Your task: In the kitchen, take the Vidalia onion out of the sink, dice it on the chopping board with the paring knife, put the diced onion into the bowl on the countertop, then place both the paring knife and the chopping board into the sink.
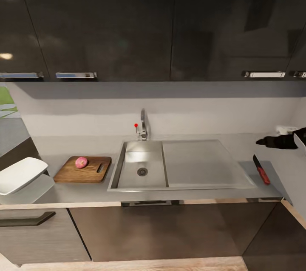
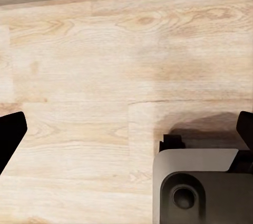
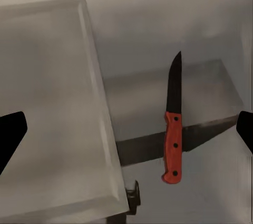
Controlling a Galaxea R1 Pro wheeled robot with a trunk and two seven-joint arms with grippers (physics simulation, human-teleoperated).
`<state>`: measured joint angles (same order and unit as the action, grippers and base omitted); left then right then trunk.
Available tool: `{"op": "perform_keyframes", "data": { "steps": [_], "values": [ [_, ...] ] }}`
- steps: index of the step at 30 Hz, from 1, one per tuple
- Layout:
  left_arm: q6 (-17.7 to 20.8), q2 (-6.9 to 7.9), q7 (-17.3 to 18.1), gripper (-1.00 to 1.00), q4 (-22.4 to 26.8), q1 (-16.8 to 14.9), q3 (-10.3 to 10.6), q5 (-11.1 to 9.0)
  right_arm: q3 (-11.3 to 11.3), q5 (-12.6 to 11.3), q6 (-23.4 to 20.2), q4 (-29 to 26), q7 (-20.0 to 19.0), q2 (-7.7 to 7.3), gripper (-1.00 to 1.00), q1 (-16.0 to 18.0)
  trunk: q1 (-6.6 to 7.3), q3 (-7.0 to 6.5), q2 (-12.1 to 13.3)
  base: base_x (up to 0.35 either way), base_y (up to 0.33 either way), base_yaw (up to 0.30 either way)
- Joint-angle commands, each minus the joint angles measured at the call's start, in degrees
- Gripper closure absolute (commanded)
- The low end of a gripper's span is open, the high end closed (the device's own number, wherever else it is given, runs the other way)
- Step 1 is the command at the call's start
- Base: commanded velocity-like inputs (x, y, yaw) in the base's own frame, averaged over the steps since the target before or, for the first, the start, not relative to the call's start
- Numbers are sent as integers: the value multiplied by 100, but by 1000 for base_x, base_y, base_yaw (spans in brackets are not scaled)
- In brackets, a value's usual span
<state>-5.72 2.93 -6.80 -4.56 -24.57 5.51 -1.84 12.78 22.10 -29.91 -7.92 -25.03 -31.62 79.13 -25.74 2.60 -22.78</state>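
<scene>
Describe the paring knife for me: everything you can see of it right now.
The paring knife is small and slim, with a red handle bearing three dark rivets and a dark pointed blade. It lies flat on the grey countertop, just off the outer edge of the sink's steel drainboard, blade pointing toward the back wall. Nothing holds it. The right gripper hangs above it with its fingers spread wide to either side of it.
</scene>
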Motion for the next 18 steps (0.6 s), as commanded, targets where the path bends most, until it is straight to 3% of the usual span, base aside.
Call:
{"op": "perform_keyframes", "data": {
  "steps": [1, 6, 10, 15, 18],
  "values": [
    [-43, -3, -13, -100, -27, -13, 47, -18, 48, 57, 81, 78, -46, -55, -100, 5, -4, 14, -14, 0, 0, 0],
    [-41, -3, -14, -100, -26, -13, 47, -18, 49, 53, 266, 330, -98, -365, -100, 3, -4, 14, -14, 0, 0, 0],
    [-28, -3, -14, -100, -26, -13, 47, -18, 49, 49, 293, 405, -406, -607, -100, 1, -4, 14, -14, 0, 0, 0],
    [23, 9, -14, -100, -25, -13, 47, -18, 46, 49, 302, 442, -608, -818, -100, -1, -4, 14, -14, 0, 0, 0],
    [31, 12, -14, -100, -23, -13, 48, -18, 46, 49, 369, 466, -639, -866, -100, -2, -4, 14, -14, 0, 0, 0]
  ]
}}
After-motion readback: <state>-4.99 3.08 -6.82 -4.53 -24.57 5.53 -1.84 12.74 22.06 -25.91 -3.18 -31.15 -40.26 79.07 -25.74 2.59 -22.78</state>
